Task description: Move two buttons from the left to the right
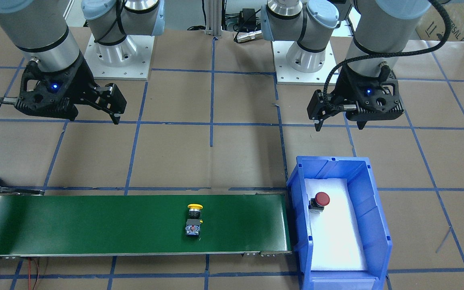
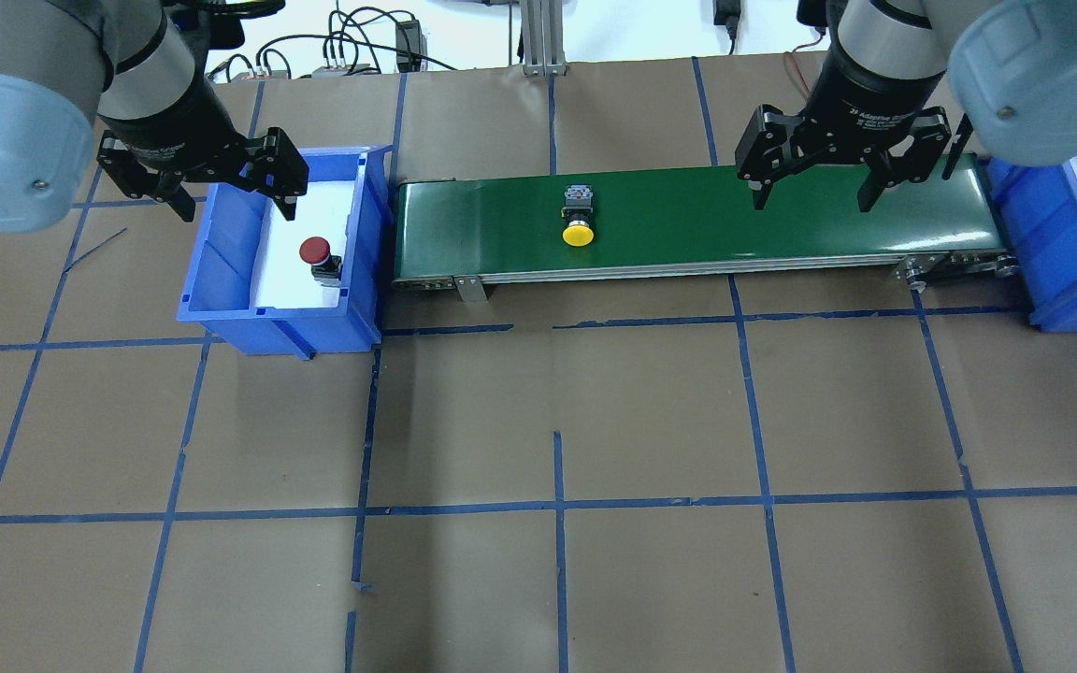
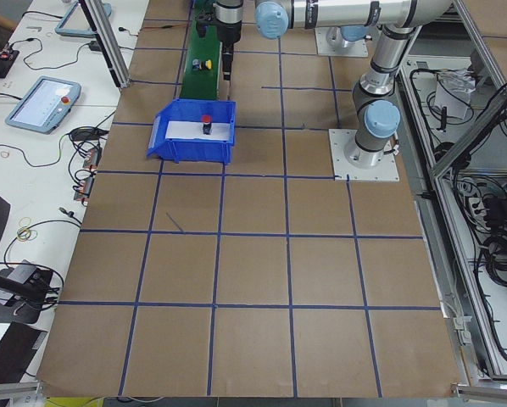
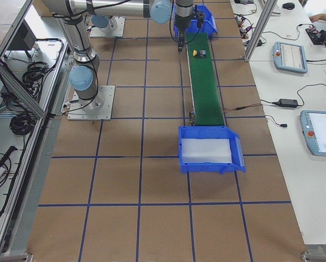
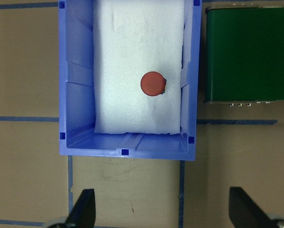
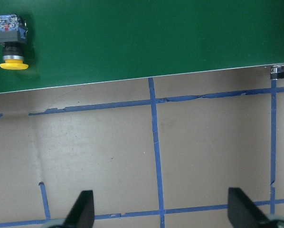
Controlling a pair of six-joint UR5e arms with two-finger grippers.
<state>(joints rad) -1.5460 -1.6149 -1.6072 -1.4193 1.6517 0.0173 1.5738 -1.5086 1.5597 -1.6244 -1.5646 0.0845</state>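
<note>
The red-capped button (image 2: 318, 255) stands on white foam in the blue bin (image 2: 221, 243) at the belt's left end; it also shows in the left wrist view (image 5: 153, 84) and the front view (image 1: 320, 201). The yellow-capped button (image 2: 578, 219) lies on its side on the green belt (image 2: 782, 224), seen also in the front view (image 1: 194, 220) and the right wrist view (image 6: 10, 42). My left gripper (image 2: 235, 196) hangs open and empty, high on the robot's side of the bin. My right gripper (image 2: 811, 198) hangs open and empty by the belt's right part, well right of the yellow button.
A second blue bin (image 2: 1053, 252) with white foam stands at the belt's right end. The table is brown paper with a blue tape grid. The arm bases (image 1: 119, 56) stand on white plates behind the belt. Cables lie at the table's far edge.
</note>
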